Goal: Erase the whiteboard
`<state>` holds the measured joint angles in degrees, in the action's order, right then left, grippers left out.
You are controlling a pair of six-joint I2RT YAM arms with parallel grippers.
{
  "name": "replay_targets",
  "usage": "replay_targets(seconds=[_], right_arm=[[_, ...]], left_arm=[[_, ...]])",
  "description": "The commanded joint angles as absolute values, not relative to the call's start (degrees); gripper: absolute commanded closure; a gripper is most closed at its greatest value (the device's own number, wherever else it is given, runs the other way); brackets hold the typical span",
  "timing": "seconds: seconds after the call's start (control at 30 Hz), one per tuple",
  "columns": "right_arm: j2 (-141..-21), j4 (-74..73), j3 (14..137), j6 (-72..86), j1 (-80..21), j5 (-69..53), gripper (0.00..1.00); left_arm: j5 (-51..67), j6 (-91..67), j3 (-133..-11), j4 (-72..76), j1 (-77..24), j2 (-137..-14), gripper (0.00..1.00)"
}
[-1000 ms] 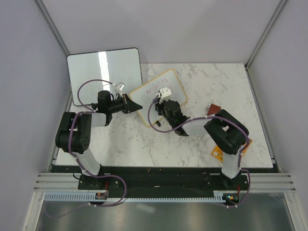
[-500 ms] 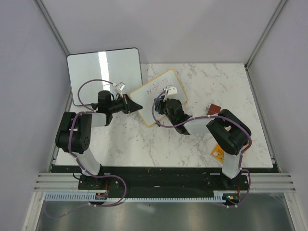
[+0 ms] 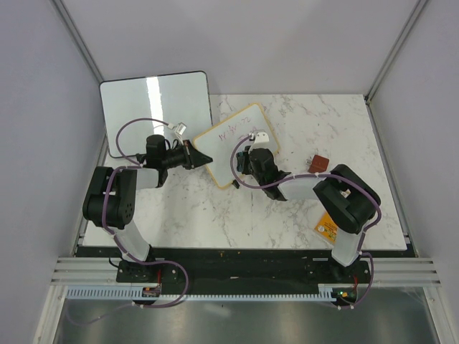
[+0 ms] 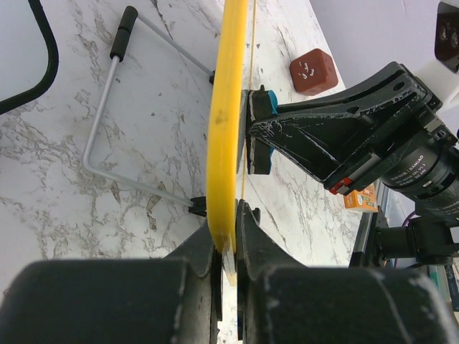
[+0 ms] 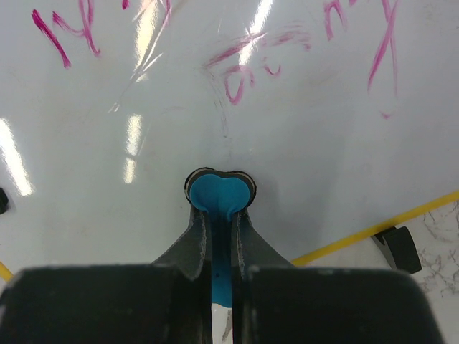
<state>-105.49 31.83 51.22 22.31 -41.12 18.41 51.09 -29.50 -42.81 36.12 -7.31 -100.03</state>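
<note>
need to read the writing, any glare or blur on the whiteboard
Right wrist: glare streaks cross the whiteboard, pink writing sharp, right gripper blurred up close. Left wrist: board edge-on, left gripper soft-focus. Top external: light stripe reflected on the larger glossy board.

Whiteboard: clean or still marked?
Marked. Pink writing shows on the whiteboard above the blue eraser in the right tool.

Tight room around the whiteboard (image 3: 224, 136)
The left gripper (image 4: 229, 218) clamps its left edge; the right gripper (image 5: 219, 215), pinching a blue eraser (image 5: 219, 192), and its arm block the near-right side; a glossy board (image 3: 154, 104) lies just behind-left; open marble (image 3: 315, 122) runs rightward until a brown block (image 3: 320, 163).
</note>
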Motion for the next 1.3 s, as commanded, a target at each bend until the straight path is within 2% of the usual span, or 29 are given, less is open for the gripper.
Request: replay_targets(seconds=[0.0,0.23,0.63,0.83,1.27], right_arm=[[-111.5,10.5,47.4,20.5,-40.7,16.5,1.0],[-112.1,12.0,53.3,16.8,-41.7,15.5,1.0],[-115.9,9.5,72.4,10.5,-43.8,13.1,1.0],[-115.0,11.9,73.7,9.6,-43.9,11.8,1.0],[-114.3,19.2,78.4,3.2,-43.9,-1.7,1.0]], left_arm=[[56.8,-22.6,-43.3,35.4,-10.0,-99.7,0.98],[56.9,-22.2,-43.2,35.1,-10.1,-99.3,0.98],[56.9,-21.2,-43.5,33.7,-11.1,-99.0,0.98],[56.8,-20.7,-42.9,32.3,-12.0,-98.2,0.98],[56.3,-17.1,-43.1,27.1,-12.7,-97.1,0.98]])
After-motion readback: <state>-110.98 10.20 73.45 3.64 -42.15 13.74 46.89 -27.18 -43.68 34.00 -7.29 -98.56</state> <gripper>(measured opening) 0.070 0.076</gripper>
